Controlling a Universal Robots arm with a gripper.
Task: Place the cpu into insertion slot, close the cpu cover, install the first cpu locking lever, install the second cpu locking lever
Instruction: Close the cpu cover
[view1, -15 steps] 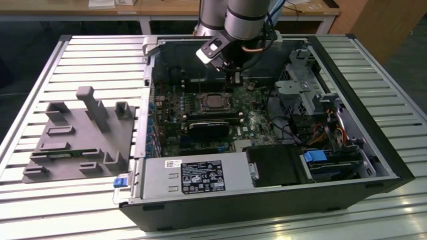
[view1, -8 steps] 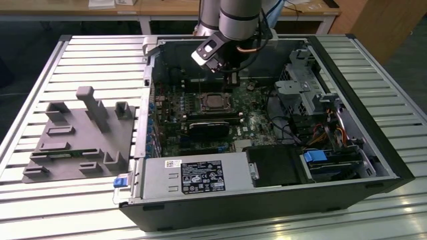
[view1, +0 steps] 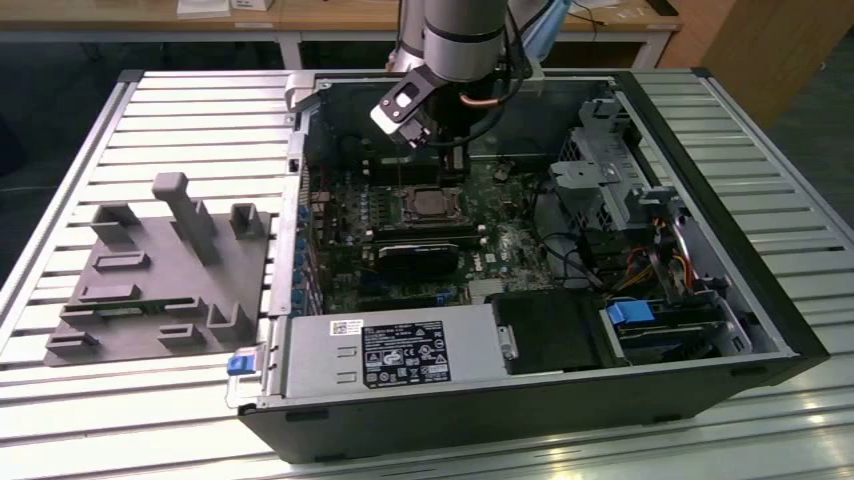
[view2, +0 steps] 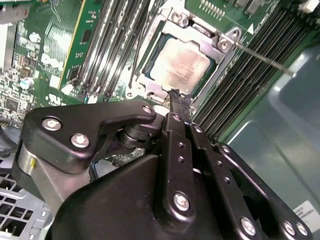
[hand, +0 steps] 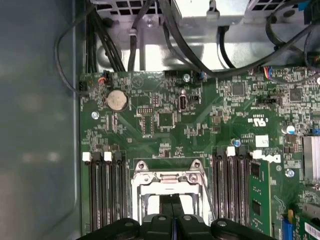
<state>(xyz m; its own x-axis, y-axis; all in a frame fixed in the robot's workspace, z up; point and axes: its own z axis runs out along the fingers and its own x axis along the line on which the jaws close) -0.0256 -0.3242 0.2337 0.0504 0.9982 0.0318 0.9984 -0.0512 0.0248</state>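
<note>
While hand (view2: 175, 96) is fully closed, nothing held as far as I see, tip hangs just beside insertion slot (view1: 430, 203). Cpu (view2: 177, 62) lies in slot, cpu cover (view2: 212, 72) down over it. Thin lever (view2: 265, 59) looks unhooked to me. Risk: tip slips off, scratches motherboard (view2: 45, 60); cover springs up.

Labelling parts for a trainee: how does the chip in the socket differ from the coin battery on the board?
The chip is square; the coin battery is round. The chip sits framed by the cpu cover, close to the claw; the coin battery lies farther off. Both look silvery.
</note>
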